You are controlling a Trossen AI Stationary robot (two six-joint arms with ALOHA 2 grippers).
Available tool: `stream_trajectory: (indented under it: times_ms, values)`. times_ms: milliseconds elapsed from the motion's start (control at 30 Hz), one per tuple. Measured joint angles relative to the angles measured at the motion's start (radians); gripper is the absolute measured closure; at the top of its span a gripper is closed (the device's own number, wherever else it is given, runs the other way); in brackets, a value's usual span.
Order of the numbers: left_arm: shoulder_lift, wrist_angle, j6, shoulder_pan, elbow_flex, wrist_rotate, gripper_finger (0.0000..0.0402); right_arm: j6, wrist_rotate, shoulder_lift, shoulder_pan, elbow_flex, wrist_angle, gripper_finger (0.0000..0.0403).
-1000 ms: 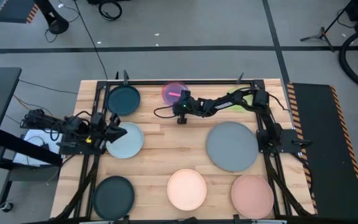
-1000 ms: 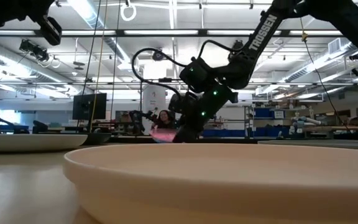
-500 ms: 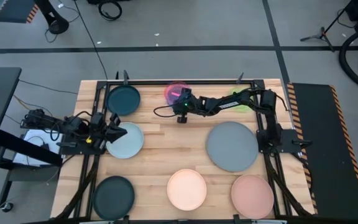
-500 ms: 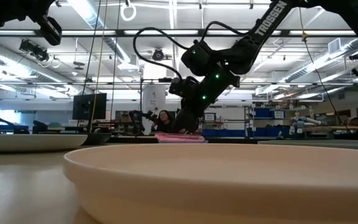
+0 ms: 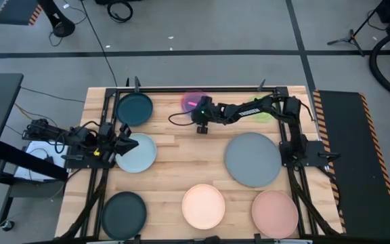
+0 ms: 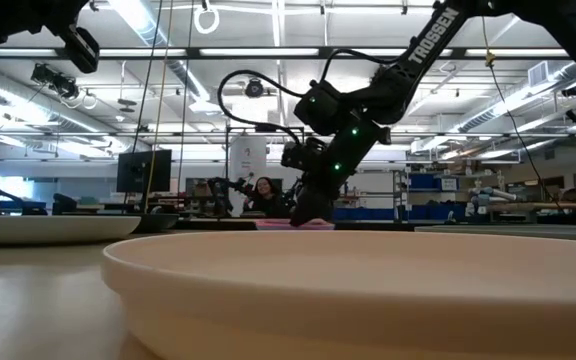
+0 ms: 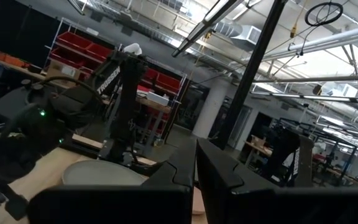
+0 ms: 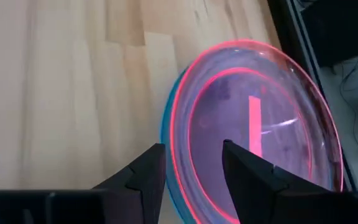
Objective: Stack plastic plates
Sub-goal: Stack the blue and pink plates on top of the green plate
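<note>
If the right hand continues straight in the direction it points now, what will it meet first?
Most likely the red-pink plate, which lies on a cyan plate at the table's far edge. The open right hand has its fingers on either side of the plate's near rim, though depth is hard to judge.

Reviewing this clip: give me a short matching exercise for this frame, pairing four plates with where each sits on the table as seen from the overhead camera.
Things:
1. large grey plate
2. cream plate
3. pink plate
4. red-pink plate

Places:
A. far edge, by the right gripper
B. near edge, right corner
C. right half, middle of the table
D. near edge, centre

Pairs: 1-C, 2-D, 3-B, 4-A
</note>
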Motion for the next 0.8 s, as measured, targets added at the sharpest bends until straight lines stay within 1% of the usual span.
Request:
stream_trajectory:
  times_ms: [133,267,400,467,567,667,800]
  values:
    - [0.000,0.000,0.000,0.000,0.000,0.000,0.0379,0.004,-0.085,0.000,-0.019,0.000,-0.001,0.0238]
    - [0.000,0.000,-0.008,0.000,0.000,0.000,0.0379,0.004,-0.132,0.000,-0.031,0.000,-0.001,0.0238]
    - [0.000,0.000,-0.008,0.000,0.000,0.000,0.0379,0.003,-0.139,0.000,-0.034,0.000,-0.005,0.0238]
    - [0.000,0.001,-0.015,0.000,0.000,0.000,0.0379,-0.001,-0.160,0.000,-0.034,0.000,-0.012,0.0238]
    - [0.000,0.014,-0.059,0.000,0.000,0.001,0.0379,-0.004,-0.181,0.000,-0.034,0.000,-0.012,0.0238]
    - [0.000,0.040,-0.098,0.000,0.001,0.002,0.0379,0.000,-0.178,0.001,-0.035,0.000,-0.005,0.0238]
    - [0.000,0.037,-0.113,0.000,0.001,0.067,0.0379,0.026,-0.152,0.001,-0.045,0.000,-0.001,0.0238]
